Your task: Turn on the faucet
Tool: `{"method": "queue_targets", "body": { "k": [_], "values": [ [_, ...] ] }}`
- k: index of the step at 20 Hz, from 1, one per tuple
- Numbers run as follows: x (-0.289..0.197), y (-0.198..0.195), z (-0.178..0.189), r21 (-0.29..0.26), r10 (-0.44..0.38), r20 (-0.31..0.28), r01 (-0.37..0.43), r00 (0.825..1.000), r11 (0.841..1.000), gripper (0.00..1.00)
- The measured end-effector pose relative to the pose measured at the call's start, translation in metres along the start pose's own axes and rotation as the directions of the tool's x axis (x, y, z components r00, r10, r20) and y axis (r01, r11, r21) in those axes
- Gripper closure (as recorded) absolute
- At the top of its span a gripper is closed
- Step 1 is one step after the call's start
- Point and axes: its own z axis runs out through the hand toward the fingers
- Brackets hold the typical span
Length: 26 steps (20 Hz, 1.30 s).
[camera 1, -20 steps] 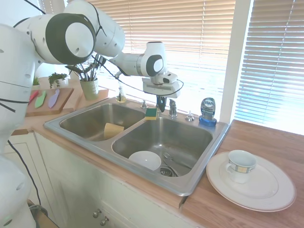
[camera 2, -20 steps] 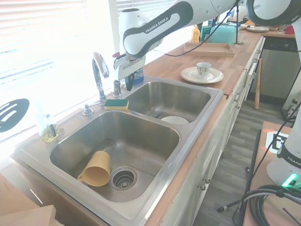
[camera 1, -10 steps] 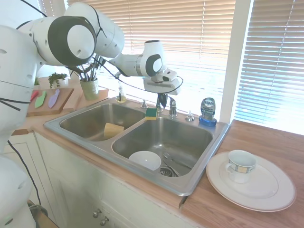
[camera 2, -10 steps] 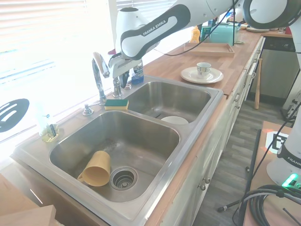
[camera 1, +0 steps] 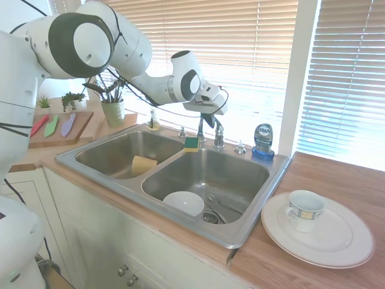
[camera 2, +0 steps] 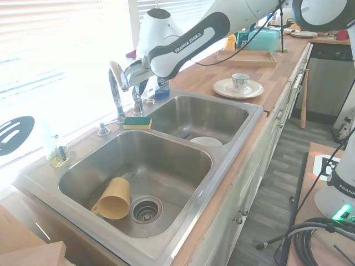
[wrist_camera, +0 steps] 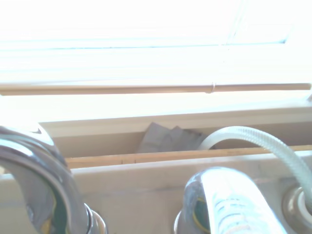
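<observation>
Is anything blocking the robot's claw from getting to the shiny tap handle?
Nothing visible is in the way. The claw hangs right at the short lever handle of the shiny chrome gooseneck faucet. The green and yellow sponge lies lower down on the sink rim, and the blue dish soap bottle stands off to the side.

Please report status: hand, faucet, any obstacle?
Hand at faucet handle, grip state unclear. No water visible. Sponge below, not blocking.

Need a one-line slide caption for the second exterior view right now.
Franka arm's tool poised at the faucet handle behind a double sink, with a yellow cup in the near basin.
</observation>
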Motion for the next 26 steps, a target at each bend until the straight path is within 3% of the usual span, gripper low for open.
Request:
{"method": "queue_targets", "body": {
  "k": [13, 18, 22, 26],
  "values": [
    [0.002, -0.004, -0.032, 0.037, -0.008, -0.036, 0.009, 0.999, 0.999, 1.00],
    [0.001, 0.001, -0.035, 0.026, -0.009, -0.032, 0.010, 0.999, 1.000, 1.00],
    [-0.012, 0.020, -0.015, -0.063, 0.011, 0.050, -0.008, 0.999, 0.998, 1.00],
    [-0.022, 0.043, 0.002, -0.149, 0.056, 0.214, -0.024, 0.975, 0.989, 1.00]
  ]
}}
